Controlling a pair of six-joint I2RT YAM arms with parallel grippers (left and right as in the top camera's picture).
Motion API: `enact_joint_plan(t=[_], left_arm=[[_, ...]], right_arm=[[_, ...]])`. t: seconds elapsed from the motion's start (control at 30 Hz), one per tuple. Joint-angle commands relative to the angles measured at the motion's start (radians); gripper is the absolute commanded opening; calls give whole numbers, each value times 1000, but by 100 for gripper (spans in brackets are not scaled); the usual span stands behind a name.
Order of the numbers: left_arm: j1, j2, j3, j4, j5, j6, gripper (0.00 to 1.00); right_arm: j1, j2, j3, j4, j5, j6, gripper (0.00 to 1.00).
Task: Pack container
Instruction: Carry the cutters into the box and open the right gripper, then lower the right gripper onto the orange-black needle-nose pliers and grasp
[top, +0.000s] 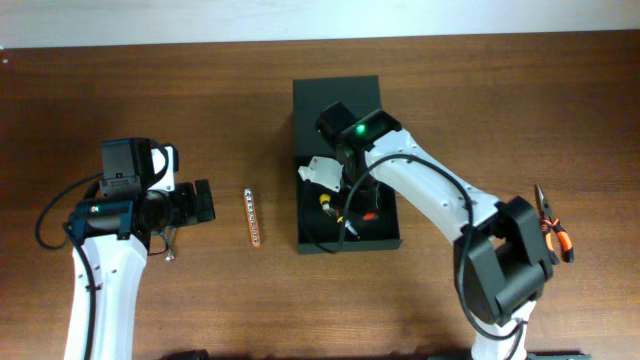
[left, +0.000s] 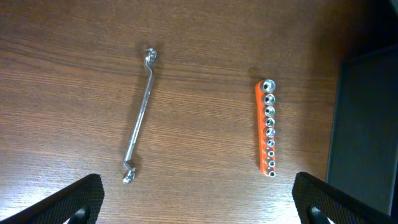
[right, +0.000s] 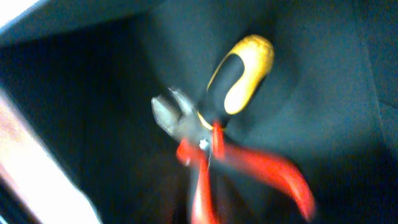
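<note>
The dark green container (top: 310, 100) lies open at the table's middle; its edge shows in the left wrist view (left: 367, 124). My right gripper (top: 352, 203) reaches down inside it. The blurred right wrist view shows the box floor (right: 74, 93) with red-handled cutters (right: 205, 155) and a yellow-and-black screwdriver handle (right: 239, 71). My fingers do not show there. My left gripper (left: 199, 205) is open and empty above the table. A silver wrench (left: 140, 115) and an orange socket rail (left: 268, 127) lie beyond it.
The socket rail (top: 252, 217) lies between the left arm and the box. Orange-and-black pliers (top: 552, 228) lie at the far right. A white part of the right gripper shows over the box.
</note>
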Motion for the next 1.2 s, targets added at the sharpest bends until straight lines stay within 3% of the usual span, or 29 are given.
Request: enact_joint_plan(t=[0.0,0.07,0.3,0.43,0.57,0.6,0.7,0.9,1.0,1.17], left_arm=[[5,-2,11,-2,11,1,99],[5,-2,11,-2,11,1,99],[5,-2,11,-1,11,1,99],[5,-2,11,-1,11,1,99],[5,-2,11,-1,11,1,99],[5,-2,11,-1,11,1,99],[5,-2,11,3,11,1,99],[5,-2,11,6,11,1,99],[5,-2,11,6,11,1,99],[5,-2,11,6,11,1,99]], right_arm=[[5,27,-7,1,-23,-1,52],[1,26,-3,1,-6,27,62],[-92,-82,177,-133,140,197,76],[-235,-187,337,-235,148,307,100],[-451,-272,421,-352,147,447,99],[-576,-303,423,-420,147,499,99],[-777,-312,419,-509,146,539,99],[-1069,-331,180,-509,143,539,99],[-1126,-352,16,-483,131,539,99],[-1165,-385,-269,-251,135,503,99]])
